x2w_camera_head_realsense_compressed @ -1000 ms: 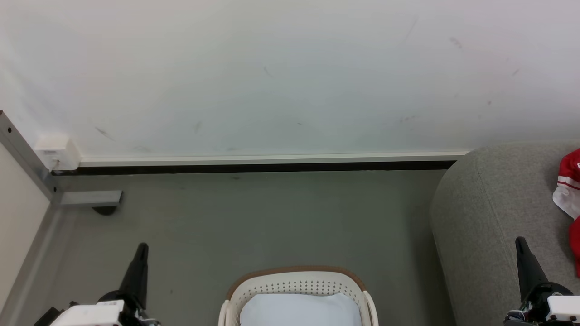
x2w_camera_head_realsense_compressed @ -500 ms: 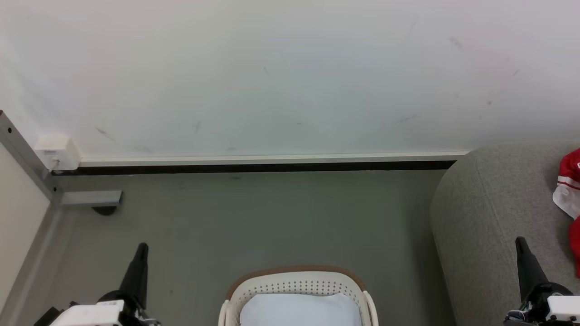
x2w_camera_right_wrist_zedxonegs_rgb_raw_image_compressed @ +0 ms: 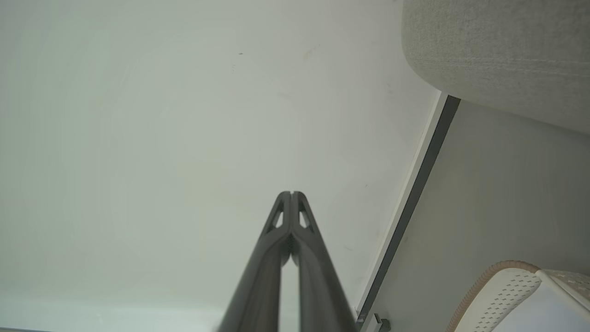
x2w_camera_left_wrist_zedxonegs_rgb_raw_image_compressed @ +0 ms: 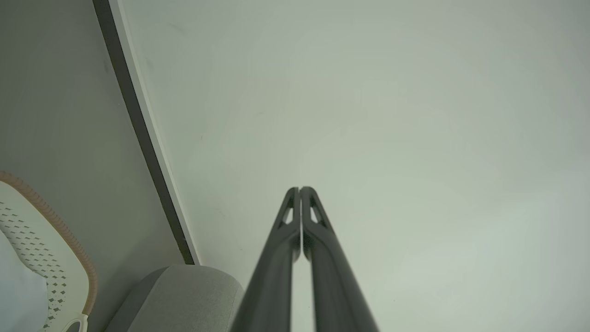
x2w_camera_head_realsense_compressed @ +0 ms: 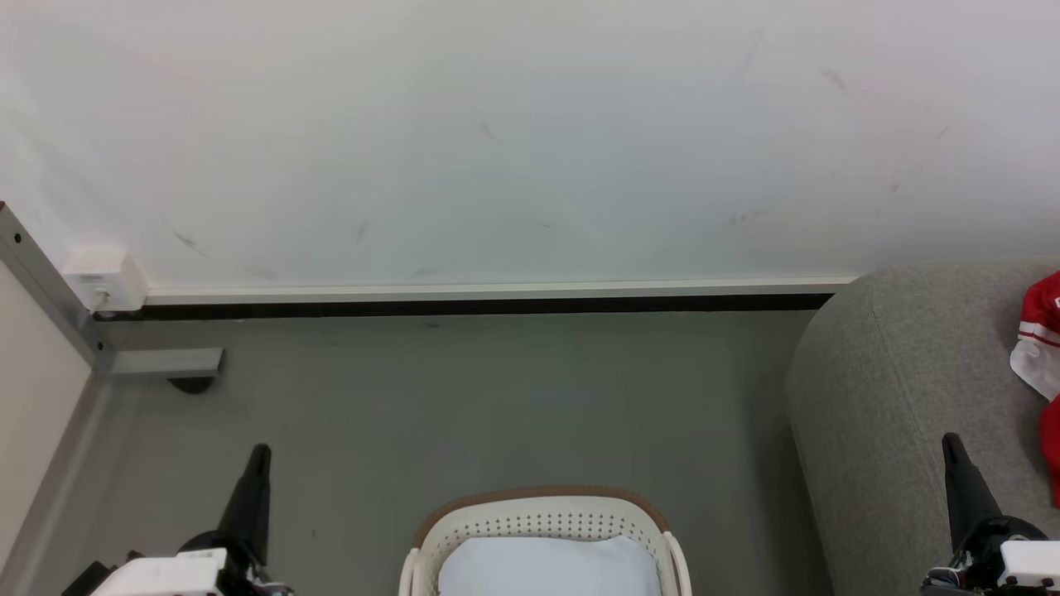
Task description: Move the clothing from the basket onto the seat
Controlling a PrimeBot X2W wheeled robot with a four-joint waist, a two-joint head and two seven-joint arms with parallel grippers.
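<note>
The cream-white basket (x2w_camera_head_realsense_compressed: 542, 517) with its brown rim sits on the floor at the bottom centre of the head view, holding a pale white-blue sheet (x2w_camera_head_realsense_compressed: 548, 567). Red clothing (x2w_camera_head_realsense_compressed: 1042, 331) with white trim lies on the grey seat (x2w_camera_head_realsense_compressed: 894, 389) at the right edge, partly cut off. My left gripper (x2w_camera_head_realsense_compressed: 258, 454) is at the lower left, shut and empty, fingertips together (x2w_camera_left_wrist_zedxonegs_rgb_raw_image_compressed: 299, 189). Over the seat's front part my right gripper (x2w_camera_head_realsense_compressed: 951, 440) points up, also shut with nothing in it (x2w_camera_right_wrist_zedxonegs_rgb_raw_image_compressed: 291, 193). The basket's rim (x2w_camera_left_wrist_zedxonegs_rgb_raw_image_compressed: 55, 226) (x2w_camera_right_wrist_zedxonegs_rgb_raw_image_compressed: 488, 276) and the seat (x2w_camera_left_wrist_zedxonegs_rgb_raw_image_compressed: 184, 295) (x2w_camera_right_wrist_zedxonegs_rgb_raw_image_compressed: 498, 50) show in both wrist views.
A white wall (x2w_camera_head_realsense_compressed: 530, 141) with a pale skirting strip and dark gap runs across behind. A grey metal frame post (x2w_camera_head_realsense_compressed: 50, 290), a small white box (x2w_camera_head_realsense_compressed: 103, 280) and a grey bracket (x2w_camera_head_realsense_compressed: 166, 362) stand at the left. Grey floor (x2w_camera_head_realsense_compressed: 497, 397) lies between basket and wall.
</note>
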